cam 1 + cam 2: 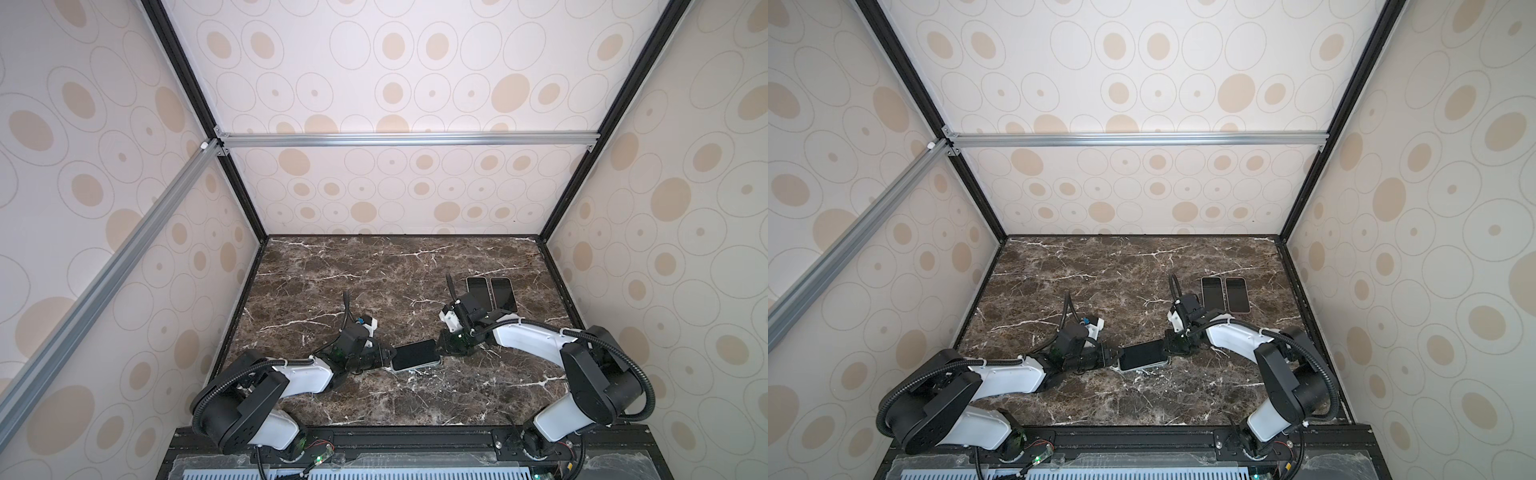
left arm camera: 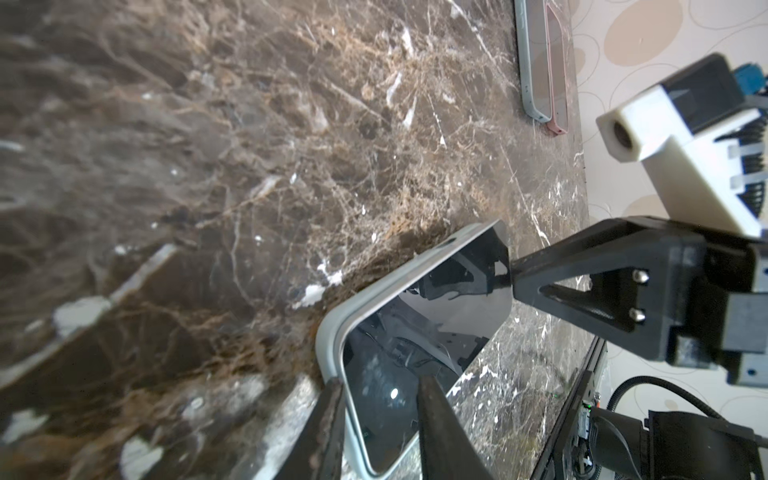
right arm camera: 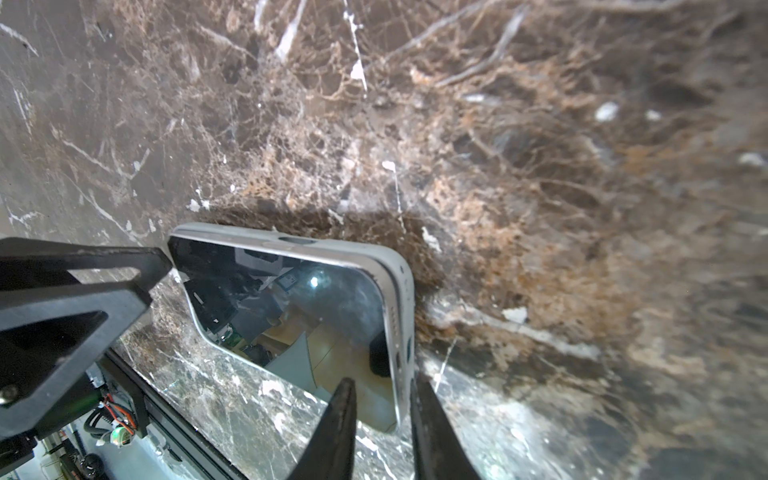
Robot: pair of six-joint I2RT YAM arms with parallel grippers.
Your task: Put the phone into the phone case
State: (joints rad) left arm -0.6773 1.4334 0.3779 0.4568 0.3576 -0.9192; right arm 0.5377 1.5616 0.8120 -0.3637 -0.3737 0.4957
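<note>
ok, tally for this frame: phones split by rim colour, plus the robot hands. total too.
pale grey-rimmed black-glass phone: 2
pink-rimmed black-glass phone: 1
black robot hand: 2 (left hand, right hand)
Total: 5

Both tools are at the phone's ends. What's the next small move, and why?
Probably close the left tool's fingers on its end of the phone and case. Its fingers stand wider than the phone and case are thick, so it grips nothing, while the right tool appears to hold the other end.
</note>
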